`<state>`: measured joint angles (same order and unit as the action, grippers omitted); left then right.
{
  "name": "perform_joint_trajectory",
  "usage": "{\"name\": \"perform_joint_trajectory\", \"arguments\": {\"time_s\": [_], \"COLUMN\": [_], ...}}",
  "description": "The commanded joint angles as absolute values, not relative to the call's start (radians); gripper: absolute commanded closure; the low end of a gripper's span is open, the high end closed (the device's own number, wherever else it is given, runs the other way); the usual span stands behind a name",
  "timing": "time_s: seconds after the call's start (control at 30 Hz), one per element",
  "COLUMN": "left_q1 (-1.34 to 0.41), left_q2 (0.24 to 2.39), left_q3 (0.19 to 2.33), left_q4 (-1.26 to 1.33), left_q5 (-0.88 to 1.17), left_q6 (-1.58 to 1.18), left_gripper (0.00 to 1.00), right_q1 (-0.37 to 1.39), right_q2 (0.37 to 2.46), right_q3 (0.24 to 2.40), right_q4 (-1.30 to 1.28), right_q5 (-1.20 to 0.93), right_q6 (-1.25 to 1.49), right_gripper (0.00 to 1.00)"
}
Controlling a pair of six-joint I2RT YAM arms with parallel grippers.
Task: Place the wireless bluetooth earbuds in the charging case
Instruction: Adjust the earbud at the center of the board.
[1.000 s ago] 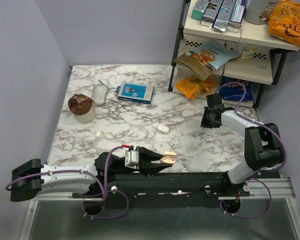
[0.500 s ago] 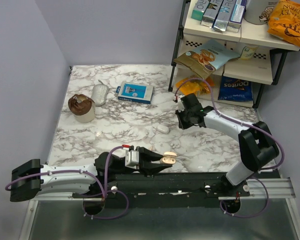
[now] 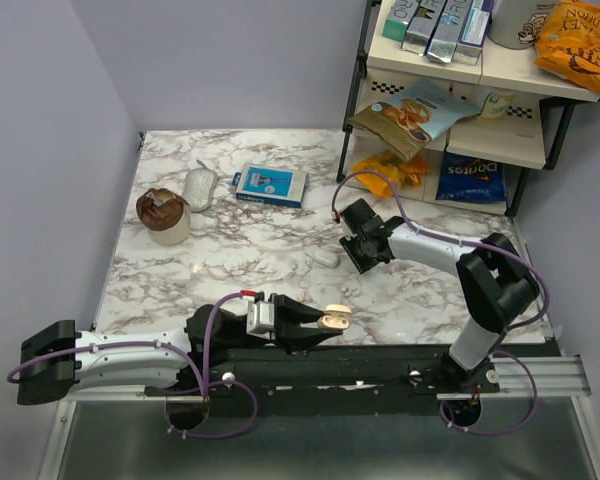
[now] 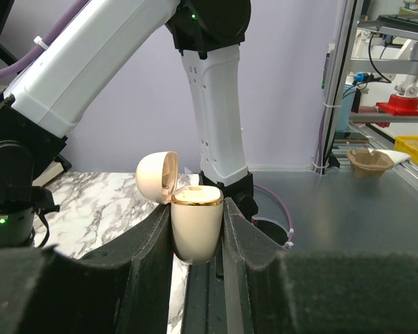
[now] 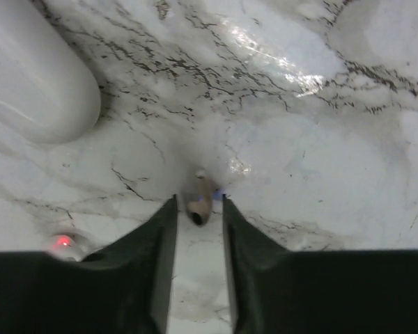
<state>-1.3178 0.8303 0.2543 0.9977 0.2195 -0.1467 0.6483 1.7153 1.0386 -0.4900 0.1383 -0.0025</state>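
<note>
1. The left hand (image 4: 197,209) is closed tight on the charging case (image 4: 195,233), by the near edge of the bench (image 3: 240,260).
2. The case's lid (image 4: 157,177) is open.
3. The right hand (image 5: 198,209) is low over the bench.
4. A tiny earbud (image 5: 196,197) sits between its fingers; I cannot tell if they squeeze it.
5. A white computer mouse (image 5: 35,76) lies near.

Item count:
- Charging case (image 3: 335,320), lid open: one.
- Earbuds (image 5: 197,198): two visible.
- Computer mouse (image 3: 200,188): one.
- Blue box (image 3: 270,185): one.
- Cup (image 3: 164,216): one.
- Shelf unit (image 3: 365,100): one, carrying at least four snack bags (image 3: 470,178).
- Arms: two, the left arm (image 3: 130,350) and the right arm (image 3: 440,245).
</note>
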Motion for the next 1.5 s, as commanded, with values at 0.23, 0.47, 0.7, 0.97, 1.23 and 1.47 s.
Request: {"name": "perform_joint_trajectory", "arguments": {"time_s": [0.23,0.47,0.7,0.97,1.23,1.47], "left_q1": [-1.327,-1.327,-1.328,-1.328,-1.328,-1.328], "left_q2": [0.825,0.836,0.825,0.784,0.796,0.793], "left_q3": [0.268,0.278,0.262,0.250,0.248,0.252], "left_q4": [0.986,0.956,0.963,0.939,0.936,0.913], "left_q5": [0.212,0.138,-0.023,-0.081,-0.069,-0.072], "left_q6": [-0.153,-0.149,-0.167,-0.167,-0.172,-0.169], "left_gripper": [1.00,1.00,1.00,1.00,1.00,1.00], "right_q1": [0.646,0.604,0.595,0.594,0.578,0.545], "right_q2": [1.530,1.344,1.330,1.373,1.442,1.480], "right_q3": [0.990,0.870,0.807,0.676,0.669,0.663], "right_q4": [-0.447,-0.330,-0.347,-0.141,-0.123,-0.123], "right_q5": [0.373,0.504,0.240,0.164,0.187,0.206], "right_q6": [0.149,0.480,0.898,0.930,0.879,0.835], "right_gripper": [0.32,0.06,0.59,0.99,0.99,0.99]}}
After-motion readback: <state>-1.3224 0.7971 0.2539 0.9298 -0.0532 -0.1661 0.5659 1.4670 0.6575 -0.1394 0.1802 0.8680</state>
